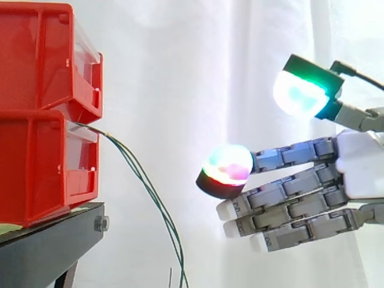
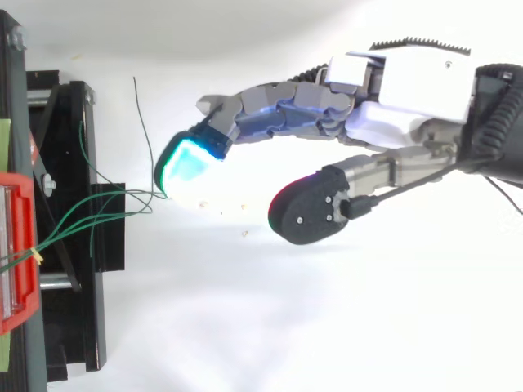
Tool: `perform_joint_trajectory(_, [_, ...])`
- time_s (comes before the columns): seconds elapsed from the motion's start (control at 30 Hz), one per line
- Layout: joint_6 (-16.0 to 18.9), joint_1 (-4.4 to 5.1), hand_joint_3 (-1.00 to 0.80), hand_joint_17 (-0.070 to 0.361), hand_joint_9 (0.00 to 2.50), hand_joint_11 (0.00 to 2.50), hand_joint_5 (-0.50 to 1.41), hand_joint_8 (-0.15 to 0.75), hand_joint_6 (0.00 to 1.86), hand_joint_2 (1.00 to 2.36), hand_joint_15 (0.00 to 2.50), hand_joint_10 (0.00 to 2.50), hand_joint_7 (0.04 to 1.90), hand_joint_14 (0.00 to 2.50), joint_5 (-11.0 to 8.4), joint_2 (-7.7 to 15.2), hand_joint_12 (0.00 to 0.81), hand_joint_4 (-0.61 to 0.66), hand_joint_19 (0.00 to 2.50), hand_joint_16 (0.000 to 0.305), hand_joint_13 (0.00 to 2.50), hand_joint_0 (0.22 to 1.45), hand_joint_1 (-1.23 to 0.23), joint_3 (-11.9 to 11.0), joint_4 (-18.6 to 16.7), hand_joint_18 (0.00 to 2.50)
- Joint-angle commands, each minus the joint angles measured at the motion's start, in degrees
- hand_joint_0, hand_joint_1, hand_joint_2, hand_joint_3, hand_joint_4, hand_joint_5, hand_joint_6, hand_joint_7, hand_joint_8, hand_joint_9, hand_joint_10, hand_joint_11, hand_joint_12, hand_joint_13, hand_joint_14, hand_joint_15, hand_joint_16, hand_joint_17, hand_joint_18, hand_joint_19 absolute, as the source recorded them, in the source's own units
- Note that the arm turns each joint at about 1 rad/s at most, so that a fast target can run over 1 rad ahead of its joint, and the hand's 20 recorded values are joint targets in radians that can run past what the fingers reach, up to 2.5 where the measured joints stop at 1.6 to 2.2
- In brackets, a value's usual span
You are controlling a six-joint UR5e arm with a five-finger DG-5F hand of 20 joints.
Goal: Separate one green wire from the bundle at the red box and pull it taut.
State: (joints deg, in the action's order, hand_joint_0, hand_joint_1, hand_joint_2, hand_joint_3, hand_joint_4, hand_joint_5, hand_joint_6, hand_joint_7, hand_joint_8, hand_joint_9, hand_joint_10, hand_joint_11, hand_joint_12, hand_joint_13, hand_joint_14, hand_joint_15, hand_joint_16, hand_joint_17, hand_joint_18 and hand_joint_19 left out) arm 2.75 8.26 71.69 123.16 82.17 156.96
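The hand [image 1: 360, 165] is open, its fingers stretched toward the green wires [image 1: 144, 186] that droop from the lower red bin [image 1: 42, 174], and it holds none. The strands hang so close together that the thick pads [image 2: 186, 166] could catch several at once.

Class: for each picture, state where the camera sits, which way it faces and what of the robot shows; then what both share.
Side view: beside the work, at its height, looking level at red bins on a black stand; robot hand enters from the right.
Top view: above, looking down on the green wires; robot hand enters from the right.
Shared: robot hand, wires, bins, stand.
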Motion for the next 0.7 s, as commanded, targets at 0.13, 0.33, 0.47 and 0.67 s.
perform_joint_trajectory(0.13, [-0.02, -0.43, -0.49, 0.13, 0.35, 0.09, -0.22, 0.235, 0.5, 1.0, 0.01, 0.0, 0.78, 0.0, -3.31, 3.67, 0.33, 0.21, 0.0, 0.058, 0.0, 0.49, -0.58, 0.01, -5.97, 0.0])
perform_joint_trajectory(0.33, [-2.04, -0.7, -0.49, 0.13, 0.36, 0.1, -0.22, 0.235, 0.5, 1.0, 0.01, 0.0, 0.78, 0.0, -4.98, 5.87, 0.329, 0.21, 0.0, 0.058, 0.0, 0.49, -0.58, -0.08, -13.26, 0.0])
perform_joint_trajectory(0.47, [-3.71, -0.7, -0.49, 0.129, 0.36, 0.1, -0.22, 0.237, 0.5, 1.0, 0.01, 0.0, 0.78, 0.0, -5.86, 6.39, 0.329, 0.22, 0.0, 0.057, 0.0, 0.49, -0.58, 0.01, -14.23, 0.0])
perform_joint_trajectory(0.67, [-5.74, -0.7, -0.49, 0.129, 0.37, 0.09, -0.21, 0.239, 0.5, 1.0, 0.01, 0.0, 0.79, 0.0, -6.39, 7.98, 0.329, 0.22, 0.0, 0.058, 0.0, 0.49, -0.57, -1.57, -14.58, 0.0])
